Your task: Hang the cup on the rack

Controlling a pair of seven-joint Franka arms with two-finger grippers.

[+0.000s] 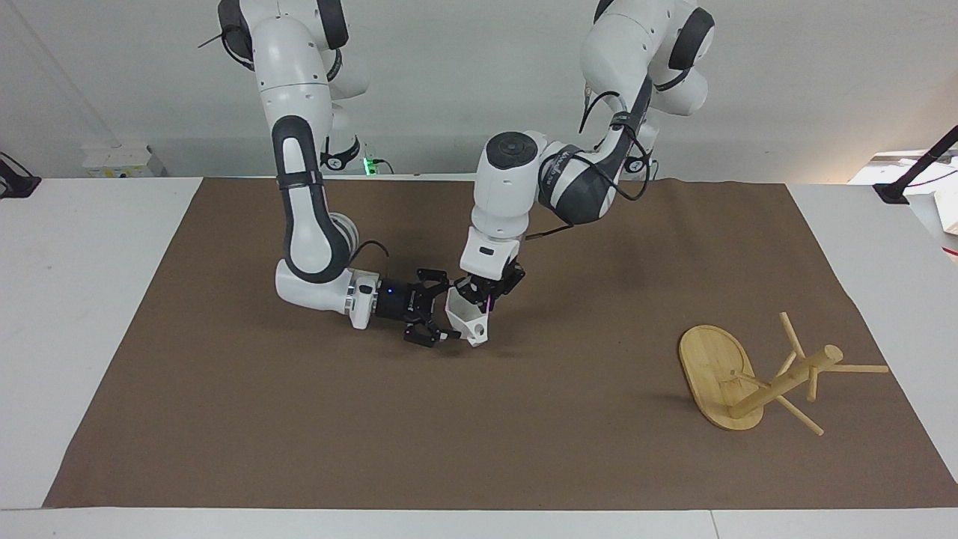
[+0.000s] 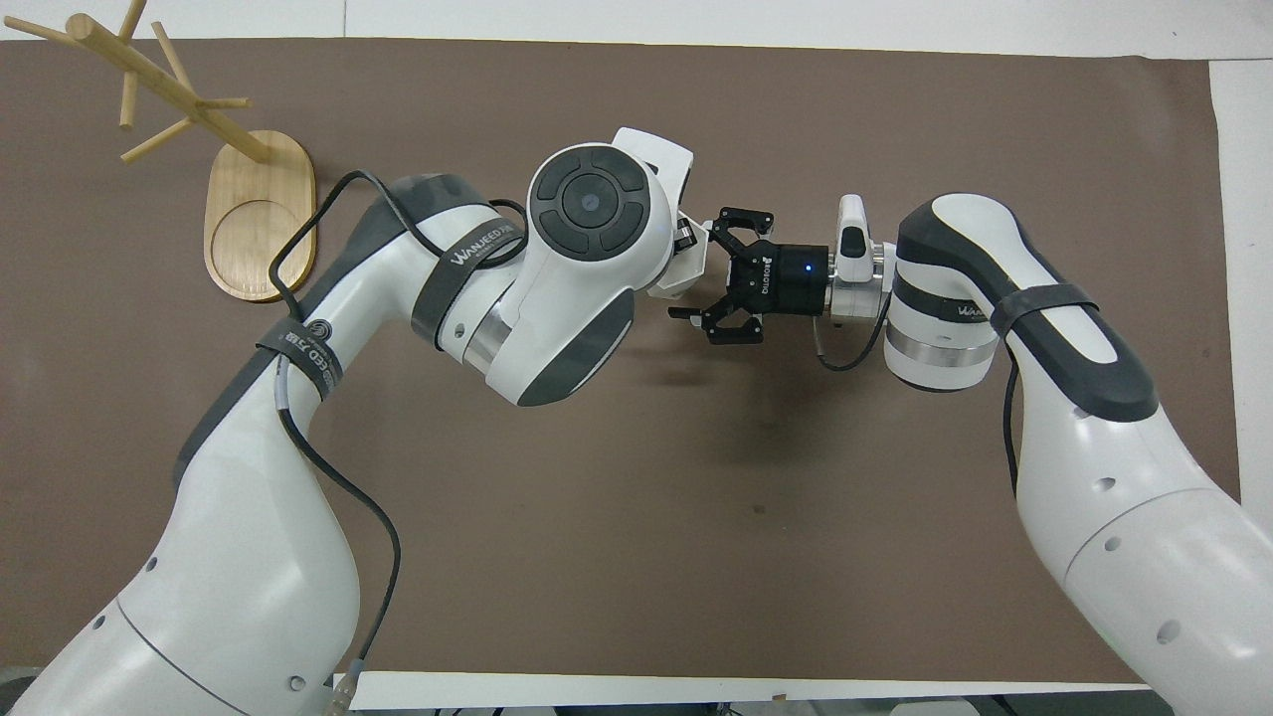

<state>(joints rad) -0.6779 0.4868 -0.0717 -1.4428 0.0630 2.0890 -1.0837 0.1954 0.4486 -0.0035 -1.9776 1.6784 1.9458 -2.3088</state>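
The white faceted cup [image 1: 467, 320] is held just above the brown mat near the table's middle; it also shows in the overhead view [image 2: 688, 270]. My left gripper [image 1: 480, 298] comes down from above and is shut on the cup's upper edge; in the overhead view its own wrist hides it. My right gripper [image 1: 443, 309] lies level beside the cup with its fingers spread apart, not gripping it; it shows in the overhead view [image 2: 704, 270] too. The bamboo rack [image 1: 787, 380] stands toward the left arm's end of the table, farther from the robots than the cup, and shows in the overhead view [image 2: 169, 85].
A brown mat [image 1: 374, 419] covers most of the white table. The rack's oval base [image 1: 711, 363] lies on the mat, and its pegs stick out around the post. A black clamp stand [image 1: 917, 168] stands off the mat at the left arm's end.
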